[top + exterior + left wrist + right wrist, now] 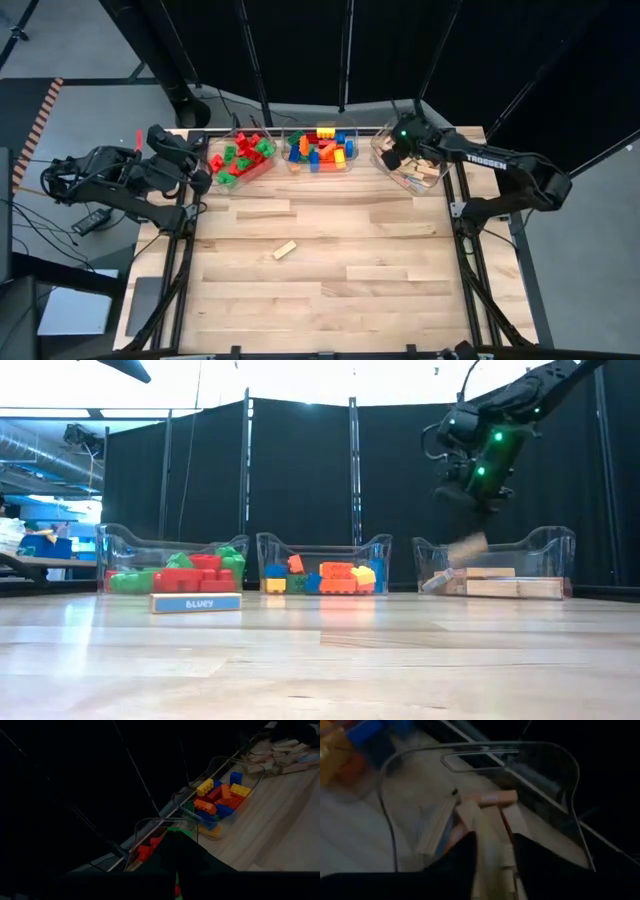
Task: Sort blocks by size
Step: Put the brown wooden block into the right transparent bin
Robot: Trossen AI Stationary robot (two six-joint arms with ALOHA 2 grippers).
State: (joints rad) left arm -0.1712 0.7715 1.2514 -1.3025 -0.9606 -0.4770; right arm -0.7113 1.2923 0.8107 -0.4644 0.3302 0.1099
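Note:
Three clear bins stand along the table's far edge. The left bin (240, 160) holds red and green bricks, the middle bin (320, 150) holds mixed coloured bricks, and the right bin (412, 165) holds tan wooden bars. My right gripper (478, 500) hangs open above the right bin. A tan bar (467, 546) is tilted in the air just below it, touching no finger. In the right wrist view the fingers (465, 857) stand apart over the bars (490, 820). My left gripper (200, 180) waits, shut and empty, at the table's far left corner beside the left bin.
One tan bar (286, 249) lies alone on its long side near the table's middle; in the low view it shows a blue label (195, 602). The wooden tabletop (330, 300) stretches toward the near edge. Black curtains hang behind the bins.

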